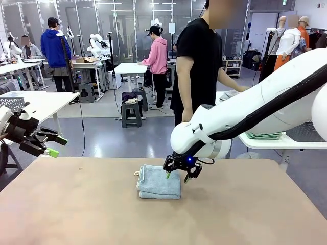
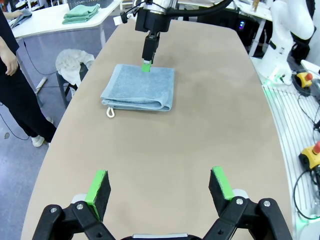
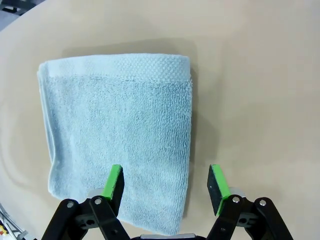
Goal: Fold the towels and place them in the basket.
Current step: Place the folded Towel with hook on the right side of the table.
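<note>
Towel (image 1: pixel 159 181), folded into a rectangle, lies flat near the middle of the table (image 1: pixel 245 214), white loop (image 2: pixel 110 112) at one corner. Right gripper (image 3: pixel 167 177) is poised at its edge, fingers released and spread, one over cloth, one over bare tabletop, grasping nothing. Left gripper (image 2: pixel 160 182) hangs well apart, fingers likewise spread, empty.

Towel (image 2: pixel 140 87) light blue-grey with a white loop (image 2: pixel 110 112); table (image 2: pixel 200 130) tan; folded cloths (image 2: pixel 80 12) green.
</note>
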Controlling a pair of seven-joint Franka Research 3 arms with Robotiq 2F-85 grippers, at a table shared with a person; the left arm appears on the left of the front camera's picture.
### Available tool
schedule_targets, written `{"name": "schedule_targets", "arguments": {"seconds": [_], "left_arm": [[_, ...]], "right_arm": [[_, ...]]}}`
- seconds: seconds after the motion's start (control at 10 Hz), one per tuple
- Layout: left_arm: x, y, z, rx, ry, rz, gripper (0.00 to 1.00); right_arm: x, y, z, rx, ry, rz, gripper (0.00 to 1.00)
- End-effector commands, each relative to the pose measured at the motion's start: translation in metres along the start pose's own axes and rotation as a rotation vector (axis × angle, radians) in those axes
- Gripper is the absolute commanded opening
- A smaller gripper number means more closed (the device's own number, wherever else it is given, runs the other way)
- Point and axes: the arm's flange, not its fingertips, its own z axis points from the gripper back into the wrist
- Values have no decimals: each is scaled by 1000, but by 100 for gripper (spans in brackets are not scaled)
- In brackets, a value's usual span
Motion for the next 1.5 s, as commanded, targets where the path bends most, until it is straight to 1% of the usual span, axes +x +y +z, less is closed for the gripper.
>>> {"name": "schedule_targets", "arguments": {"seconds": [0.0, 0.1, 0.2, 0.3, 0.6, 0.7, 0.8, 0.9, 1.0, 1.1, 1.2, 1.3, 1.4], "left_arm": [[2, -1, 1, 2, -2, -3, 100], [2, -1, 1, 2, -2, -3, 100], [2, -1, 1, 2, -2, -3, 100], [2, -1, 1, 2, -2, -3, 100], [2, -1, 1, 2, -2, -3, 100], [2, -1, 1, 2, -2, -3, 100], [2, -1, 1, 2, -2, -3, 100], [2, -1, 1, 2, -2, -3, 100], [2, -1, 1, 2, -2, -3, 100], [2, -1, 1, 2, -2, -3, 100], [2, -1, 1, 2, -2, -3, 100], [2, -1, 1, 2, -2, -3, 100], [2, -1, 1, 2, -2, -3, 100]], "right_arm": [[5, 5, -7, -13, -25, -23, 84], [6, 4, -10, -8, -22, -17, 84], [7, 3, -13, -12, -11, -22, 64], [8, 2, -15, -15, -9, -38, 66], [10, 1, -18, -6, -6, -39, 66], [9, 0, -20, 2, -11, -17, 59], [9, 0, -19, 6, -6, -29, 47], [9, 1, -19, 8, -5, -30, 39], [10, 2, -17, 8, 0, -26, 40], [10, 3, -16, 5, 7, -24, 19], [10, 4, -15, 3, 11, -23, 20], [10, 5, -14, 1, 16, -19, 0], [9, 6, -11, -9, 18, -6, 0]]}}
